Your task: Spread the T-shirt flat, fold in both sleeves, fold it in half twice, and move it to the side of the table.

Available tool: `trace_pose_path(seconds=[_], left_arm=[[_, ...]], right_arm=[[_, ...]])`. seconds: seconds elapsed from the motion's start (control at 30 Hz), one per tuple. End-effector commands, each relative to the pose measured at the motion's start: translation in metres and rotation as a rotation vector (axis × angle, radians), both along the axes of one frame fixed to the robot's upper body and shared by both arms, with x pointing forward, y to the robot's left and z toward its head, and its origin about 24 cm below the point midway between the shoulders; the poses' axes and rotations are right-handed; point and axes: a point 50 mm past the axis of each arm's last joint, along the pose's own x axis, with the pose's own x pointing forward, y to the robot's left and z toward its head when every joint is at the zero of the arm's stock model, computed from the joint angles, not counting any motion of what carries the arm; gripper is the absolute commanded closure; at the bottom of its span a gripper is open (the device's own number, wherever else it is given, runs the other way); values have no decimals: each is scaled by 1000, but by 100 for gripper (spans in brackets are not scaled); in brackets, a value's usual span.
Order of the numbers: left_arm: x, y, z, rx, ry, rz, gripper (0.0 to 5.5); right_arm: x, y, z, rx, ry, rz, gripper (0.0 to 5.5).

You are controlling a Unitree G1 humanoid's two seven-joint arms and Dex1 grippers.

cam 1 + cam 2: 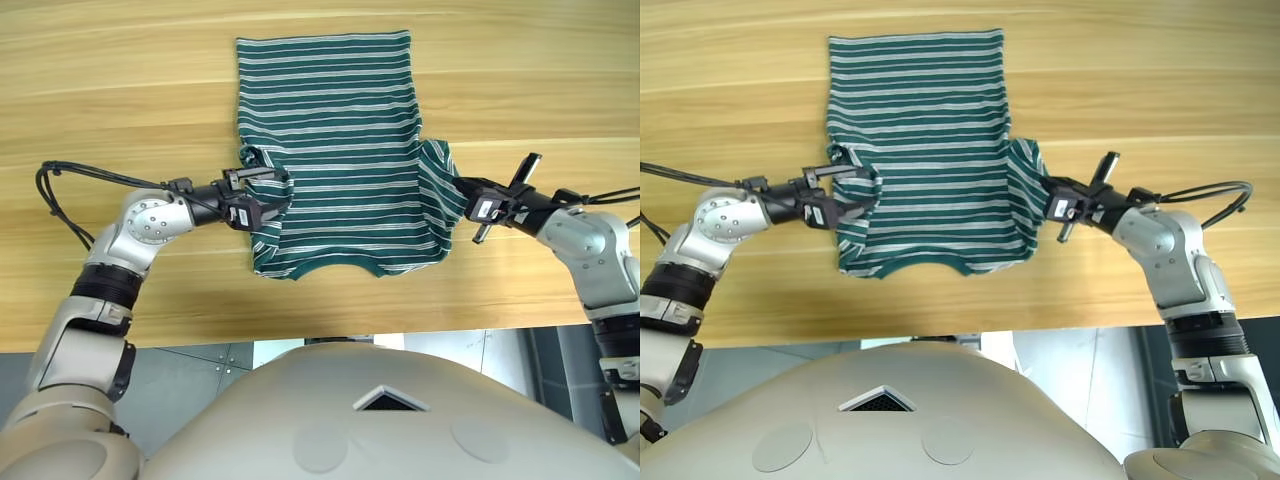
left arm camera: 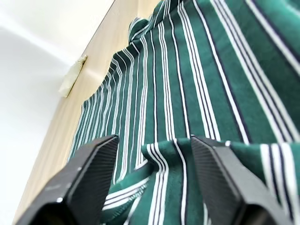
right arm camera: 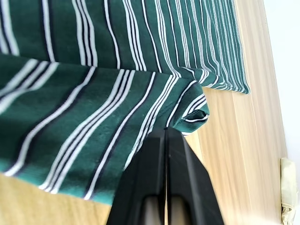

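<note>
Striped T-shirt laid out on a wooden table
The pale wooden table [image 1: 120, 60] bears a green T-shirt [image 1: 330, 110] with white stripes, collar toward the table's near edge, hem toward the far side, only the left sleeve folded inward, the right one sticking outward. Bare wood flanks the T-shirt, and well beyond it a small pale scrap [image 2: 72, 75] sits at the table's edge

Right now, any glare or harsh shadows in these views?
Eye views: even light, mild sheen on the table, no hard shadows. Left wrist view: blown-out white beyond the table edge. Right wrist view: same white past the edge, soft shade under the shirt.
</note>
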Motion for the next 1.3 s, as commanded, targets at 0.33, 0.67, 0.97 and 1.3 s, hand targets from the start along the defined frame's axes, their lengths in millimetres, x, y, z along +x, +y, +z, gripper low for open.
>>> trace_pose_path(seconds=[0.33, 0.67, 0.97, 1.3], left_arm=[[3, 7, 5, -46, -26, 68, 68], [0, 11, 2, -41, -27, 86, 11], [-1, 9, 1, -30, -23, 80, 11], [-1, 9, 0, -27, -24, 81, 11]], right_arm=[[-2, -51, 3, -198, -1, -168, 470], [-31, -38, -16, -235, 152, -18, 470], [-23, -20, -19, -195, 120, 30, 470], [-16, -15, -19, -192, 107, 36, 470]])
